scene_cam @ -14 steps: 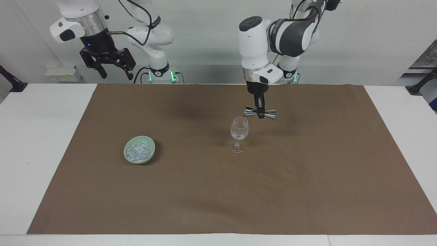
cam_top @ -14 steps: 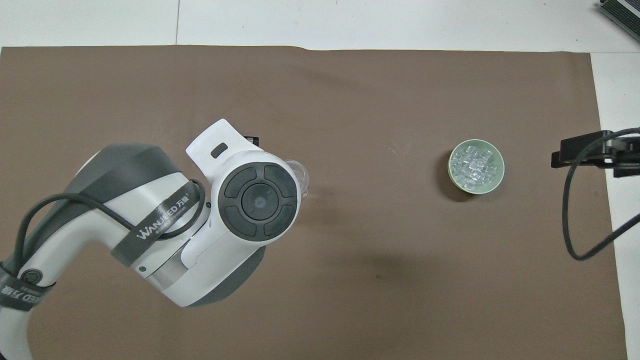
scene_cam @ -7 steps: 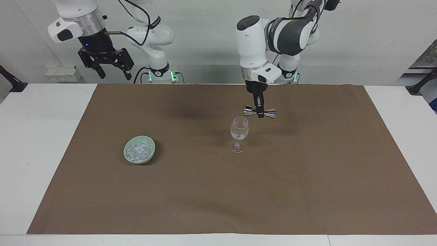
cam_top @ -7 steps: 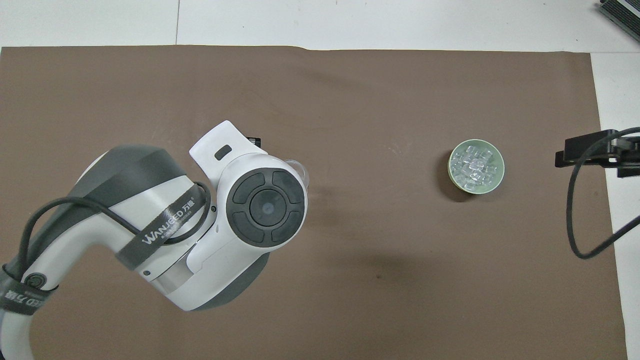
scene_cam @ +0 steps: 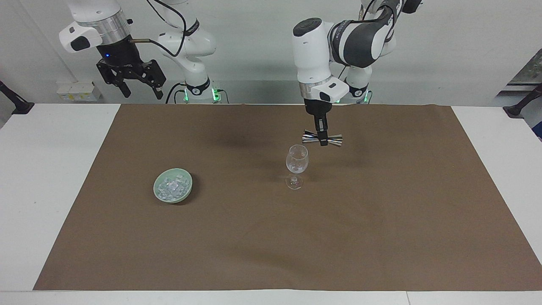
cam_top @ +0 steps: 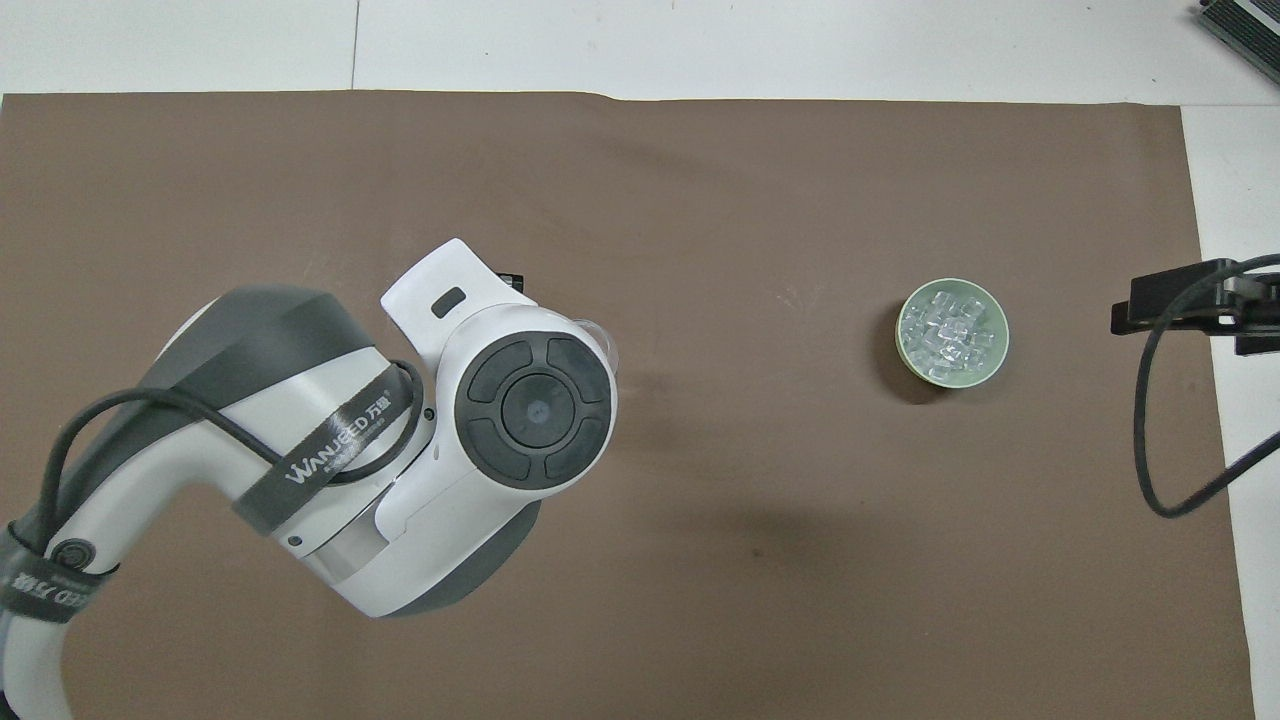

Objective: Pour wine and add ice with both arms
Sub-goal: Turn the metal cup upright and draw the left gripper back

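The left gripper [scene_cam: 324, 143], clamping a jigger [scene_cam: 322, 139] sideways beside the glass [scene_cam: 297, 160], is barely drifting, pouring apparently finishing; the right gripper [scene_cam: 139, 87] is waiting open.

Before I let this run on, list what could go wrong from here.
1. The left claw grips the metal jigger at its narrow waist, lying level beside the wine glass rim. It may tip off target and spill on the brown mat.
2. The glass is tall on a small foot; a nudge could topple it.
3. The ice is small loose cubes in the green bowl. The right claw, open and waiting high, may drop them.
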`<state>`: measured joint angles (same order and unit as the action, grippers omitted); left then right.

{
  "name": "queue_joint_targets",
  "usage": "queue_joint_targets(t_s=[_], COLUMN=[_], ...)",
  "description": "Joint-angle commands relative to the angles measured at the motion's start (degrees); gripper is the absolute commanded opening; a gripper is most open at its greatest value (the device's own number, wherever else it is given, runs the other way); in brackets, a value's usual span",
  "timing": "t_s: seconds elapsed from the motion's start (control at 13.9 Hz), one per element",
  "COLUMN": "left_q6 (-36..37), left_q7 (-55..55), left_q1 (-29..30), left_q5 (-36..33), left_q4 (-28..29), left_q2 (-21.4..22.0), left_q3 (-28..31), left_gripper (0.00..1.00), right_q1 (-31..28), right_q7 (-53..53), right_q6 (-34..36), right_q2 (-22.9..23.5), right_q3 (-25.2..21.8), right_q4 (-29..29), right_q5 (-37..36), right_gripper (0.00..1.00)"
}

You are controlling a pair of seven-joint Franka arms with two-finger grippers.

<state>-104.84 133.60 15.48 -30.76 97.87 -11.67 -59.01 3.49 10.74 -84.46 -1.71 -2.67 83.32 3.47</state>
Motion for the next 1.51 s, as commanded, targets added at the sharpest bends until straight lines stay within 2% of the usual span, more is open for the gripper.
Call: queue_joint_targets(t_s=[0.0, 0.29, 0.58, 0.94, 1.3, 1.44], left_q6=[1.7, 1.1, -2.4, -2.3, -1.9, -1.6], left_q7=[1.2, 1.5, 1.1, -2.9, -13.3, -18.3], left_q1=[-0.8, -0.7, 0.2, 1.4, 3.2, 3.7], left_q5=[-1.1, -0.6, 3.1, 5.8, 16.1, 22.2], left_q4=[-1.8, -1.8, -1.9, -2.9, -3.3, -3.3], left_q2=[-1.6, -1.9, -3.4, -3.5, -2.4, -1.0], left_q3=[-0.3, -0.4, -0.4, 0.0, 2.1, 4.6], left_gripper=[0.0, 0.0, 0.0, 0.0, 0.0, 0.0], right_q1=[-0.7, -0.7, -0.7, -0.7, -0.8, -0.9], right_q7=[-1.2, -0.8, -1.2, -1.3, -1.3, -1.3], right_q6=[-1.2, -1.1, -1.0, -0.4, -0.4, -0.6], right_q2=[-1.2, -1.2, -1.2, -1.1, -0.7, -0.3], right_q3=[-0.1, -0.2, -0.3, -0.3, -0.2, -0.1], right_q4=[1.4, 1.5, 1.5, 1.3, 1.1, 1.1], right_q5=[1.4, 0.7, 0.2, 0.2, -0.7, -0.7], right_gripper=[1.0, 1.0, 1.0, 1.0, 1.0, 1.0])
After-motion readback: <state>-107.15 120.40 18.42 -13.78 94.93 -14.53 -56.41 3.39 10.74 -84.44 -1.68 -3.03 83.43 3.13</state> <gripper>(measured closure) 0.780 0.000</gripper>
